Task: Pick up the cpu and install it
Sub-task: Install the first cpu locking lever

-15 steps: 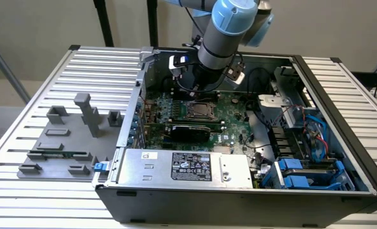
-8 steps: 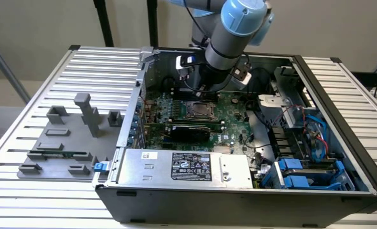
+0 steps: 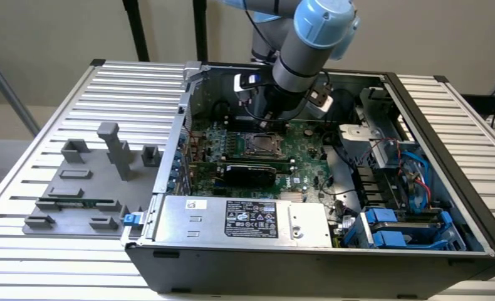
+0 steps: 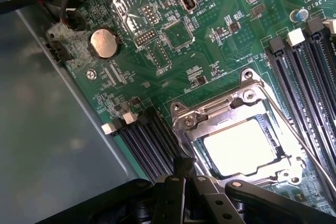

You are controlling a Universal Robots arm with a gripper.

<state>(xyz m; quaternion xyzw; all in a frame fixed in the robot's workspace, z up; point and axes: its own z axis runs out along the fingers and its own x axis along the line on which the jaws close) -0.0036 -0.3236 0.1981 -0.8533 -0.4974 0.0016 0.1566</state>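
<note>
The cpu [image 4: 240, 146], a flat square with a silvery-white top, lies inside the metal socket frame [image 4: 247, 95] on the green motherboard. My gripper [image 4: 185, 167] is just beside the socket's edge, its black fingers pressed together with nothing between them. In the exterior view the arm [image 3: 302, 56] reaches down into the open computer case, its wrist just above and behind the socket with the cpu [image 3: 259, 143].
Black memory slots [image 4: 310, 61] flank the socket on both sides. A coin battery [image 4: 104, 43] sits on the board near the grey case wall [image 4: 47, 145]. The silver box with a black label [image 3: 243, 219] fills the left half of the case front. A grey fixture [image 3: 89, 182] holds a green memory stick [image 3: 76, 204].
</note>
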